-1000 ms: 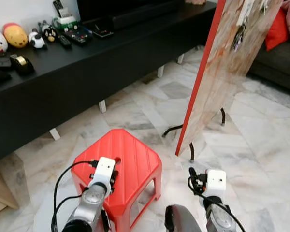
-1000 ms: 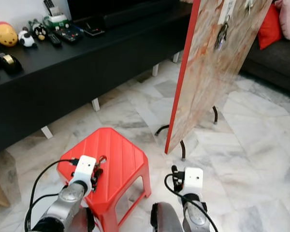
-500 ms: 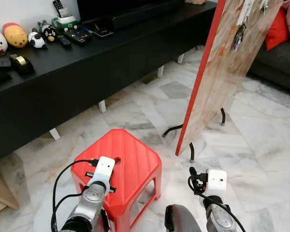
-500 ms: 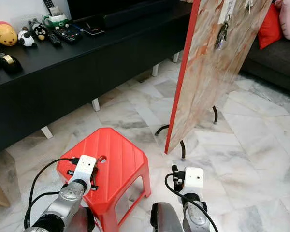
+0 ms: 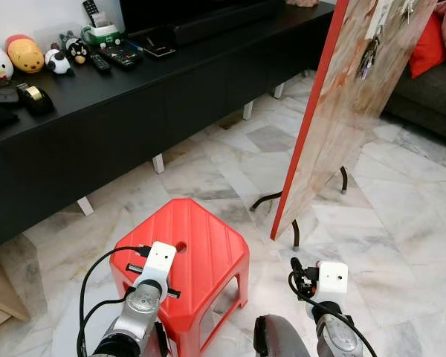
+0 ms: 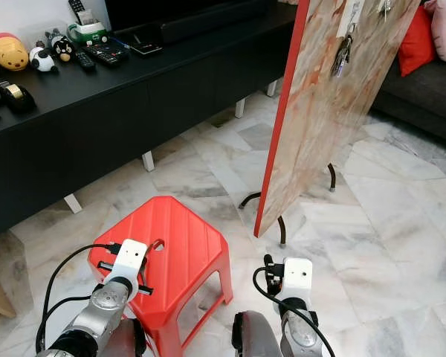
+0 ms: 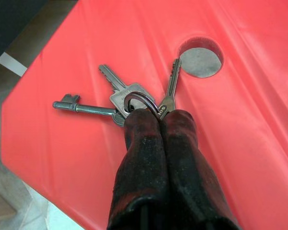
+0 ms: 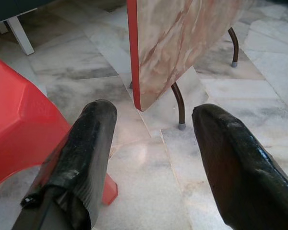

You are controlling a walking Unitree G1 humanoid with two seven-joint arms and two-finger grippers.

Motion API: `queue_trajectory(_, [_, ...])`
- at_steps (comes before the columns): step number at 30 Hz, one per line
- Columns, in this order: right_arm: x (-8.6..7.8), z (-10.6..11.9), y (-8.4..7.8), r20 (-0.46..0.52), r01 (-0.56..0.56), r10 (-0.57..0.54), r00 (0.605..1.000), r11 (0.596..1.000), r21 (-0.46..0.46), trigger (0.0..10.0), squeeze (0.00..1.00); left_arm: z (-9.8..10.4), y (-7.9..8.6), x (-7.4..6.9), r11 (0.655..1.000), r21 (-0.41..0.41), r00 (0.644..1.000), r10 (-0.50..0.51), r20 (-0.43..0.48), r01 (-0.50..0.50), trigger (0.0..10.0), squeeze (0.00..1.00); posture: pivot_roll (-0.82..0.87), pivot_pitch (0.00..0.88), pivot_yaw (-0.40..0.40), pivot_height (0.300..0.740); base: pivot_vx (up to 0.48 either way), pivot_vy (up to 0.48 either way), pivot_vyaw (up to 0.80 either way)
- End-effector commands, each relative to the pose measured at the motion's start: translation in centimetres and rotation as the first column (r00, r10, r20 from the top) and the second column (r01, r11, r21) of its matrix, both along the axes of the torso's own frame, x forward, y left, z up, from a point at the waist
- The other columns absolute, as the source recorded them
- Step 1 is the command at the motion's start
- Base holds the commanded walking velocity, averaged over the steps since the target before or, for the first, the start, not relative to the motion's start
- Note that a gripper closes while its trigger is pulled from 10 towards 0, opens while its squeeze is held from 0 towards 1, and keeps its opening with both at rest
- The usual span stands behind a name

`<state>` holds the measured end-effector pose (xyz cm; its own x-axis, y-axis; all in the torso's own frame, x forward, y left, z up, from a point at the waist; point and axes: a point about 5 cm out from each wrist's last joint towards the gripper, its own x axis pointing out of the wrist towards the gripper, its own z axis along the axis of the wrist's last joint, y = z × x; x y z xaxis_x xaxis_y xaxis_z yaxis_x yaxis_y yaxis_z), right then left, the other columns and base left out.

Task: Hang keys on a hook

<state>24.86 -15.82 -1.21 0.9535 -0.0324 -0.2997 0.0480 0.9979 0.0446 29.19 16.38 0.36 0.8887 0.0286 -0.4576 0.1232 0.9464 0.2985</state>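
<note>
Over the red stool (image 5: 201,245), the left gripper (image 7: 159,125) pinches the ring of the keys (image 7: 120,100), which lie on the stool's top beside its round hole (image 7: 200,56). Right of the stool, the right gripper (image 8: 151,129) hangs with fingers spread above the floor, near the leaning board (image 5: 349,97).

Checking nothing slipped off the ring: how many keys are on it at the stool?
3, all on the ring pinched by the left pincer over the stool: an old-style key pointing away, a flat key, and a slim key toward the hole. More may hide under the fingers.
</note>
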Motion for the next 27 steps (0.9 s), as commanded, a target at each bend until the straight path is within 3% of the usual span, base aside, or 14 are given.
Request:
queue_trajectory(1, [0.0, -0.1, -0.2, -0.002, 0.009, -0.009, 1.000, 1.000, 0.002, 10.0, 0.00, -0.4, 0.1, -0.3, 1.000, 0.027, 1.000, -0.004, -0.022, 0.005, 0.0, 0.00, -0.01, 0.072, -0.085, 0.600, 0.000, 0.000, 0.00])
queue_trajectory(5, [0.0, -0.1, -0.2, -0.002, 0.010, -0.010, 1.000, 1.000, 0.002, 10.0, 0.00, -0.4, 0.2, -0.3, 1.000, 0.024, 1.000, 0.007, -0.008, -0.007, 0.0, 0.00, -0.01, 0.071, -0.084, 0.600, 0.000, 0.000, 0.00])
queue_trajectory(10, [0.0, -0.2, -0.2, -0.005, 0.011, -0.011, 1.000, 1.000, 0.001, 10.0, 0.00, 0.8, 0.1, 0.1, 0.998, -0.064, 0.995, 0.011, 0.104, -0.005, 0.0, 0.00, 0.00, 0.071, -0.084, 0.600, 0.000, 0.000, 0.00])
queue_trajectory(18, [0.1, -0.1, -0.2, -0.005, 0.007, -0.007, 1.000, 1.000, 0.001, 10.0, 0.00, 1.2, 0.3, -0.1, 0.992, -0.125, 0.988, 0.005, 0.155, 0.014, 0.0, 0.00, 0.00, 0.066, -0.087, 0.600, 0.000, 0.000, 0.00])
queue_trajectory(24, [0.2, -0.1, -0.3, -0.005, 0.005, -0.005, 1.000, 1.000, 0.000, 10.0, 0.00, 0.9, 0.8, -0.4, 0.996, -0.094, 0.989, 0.017, 0.145, -0.004, 0.0, 0.00, 0.00, 0.064, -0.090, 0.600, 0.000, 0.000, 0.00])
queue_trajectory(25, [0.2, -0.2, -0.3, -0.006, 0.004, -0.004, 1.000, 1.000, 0.000, 10.0, 0.00, 1.1, 0.8, -0.3, 0.996, -0.092, 0.987, 0.019, 0.160, -0.004, 8.8, 0.00, 0.00, 0.063, -0.091, 0.600, 0.000, 0.000, 0.00])
queue_trajectory(26, [0.2, -0.2, -0.3, -0.007, 0.004, -0.004, 1.000, 1.000, 0.000, 10.0, 0.00, 1.2, 0.8, -0.3, 0.996, -0.092, 0.986, 0.018, 0.167, -0.002, 8.8, 0.00, 0.00, 0.063, -0.091, 0.600, 0.000, 0.000, 0.00])
queue_trajectory(27, [0.2, -0.2, -0.2, -0.007, 0.004, -0.004, 1.000, 1.000, 0.000, 10.0, 0.00, 1.4, 0.6, -0.1, 0.994, -0.112, 0.985, 0.019, 0.173, 0.001, 10.0, 0.00, 0.00, 0.063, -0.091, 0.600, 0.000, 0.000, 0.00])
